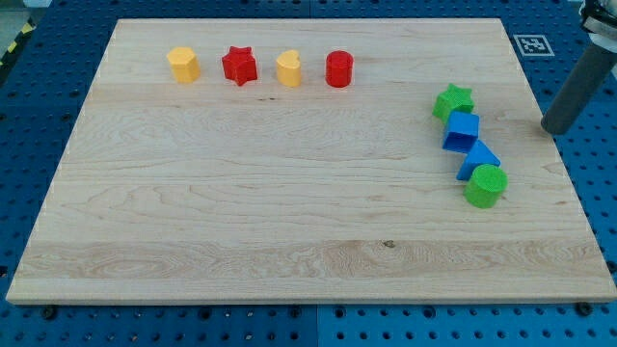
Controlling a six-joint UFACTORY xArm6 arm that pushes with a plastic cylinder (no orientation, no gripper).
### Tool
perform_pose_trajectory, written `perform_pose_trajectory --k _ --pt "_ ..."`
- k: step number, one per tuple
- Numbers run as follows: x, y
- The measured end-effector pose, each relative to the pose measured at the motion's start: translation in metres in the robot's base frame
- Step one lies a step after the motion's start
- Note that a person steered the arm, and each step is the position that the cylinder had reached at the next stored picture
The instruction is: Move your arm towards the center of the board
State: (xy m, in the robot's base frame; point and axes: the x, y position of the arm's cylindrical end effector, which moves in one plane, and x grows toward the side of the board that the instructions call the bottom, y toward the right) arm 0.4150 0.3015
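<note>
My rod comes in from the view's upper right, and my tip [552, 129] rests at the right edge of the wooden board [289, 193]. It is to the right of a cluster of blocks: a green star [453, 101], a blue cube [462, 130], a blue triangle [479, 157] and a green cylinder [485, 185]. My tip is apart from all of them, about a hundred pixels right of the blue cube.
A row of blocks lies near the view's top: a yellow hexagon [183, 65], a red star [239, 66], a yellow heart [288, 69] and a red cylinder [338, 69]. A fiducial marker [530, 44] lies off the board's top right corner.
</note>
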Motion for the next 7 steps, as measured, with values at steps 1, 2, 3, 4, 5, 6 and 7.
perform_pose_trajectory --k 1,2,3,4,5,6,7 --pt "0.005 -0.019" --pt "0.006 -0.022" --pt "0.001 -0.018" --pt "-0.043 -0.016" --pt "-0.094 -0.027" --pt "-0.126 -0.099" --pt "-0.127 -0.167"
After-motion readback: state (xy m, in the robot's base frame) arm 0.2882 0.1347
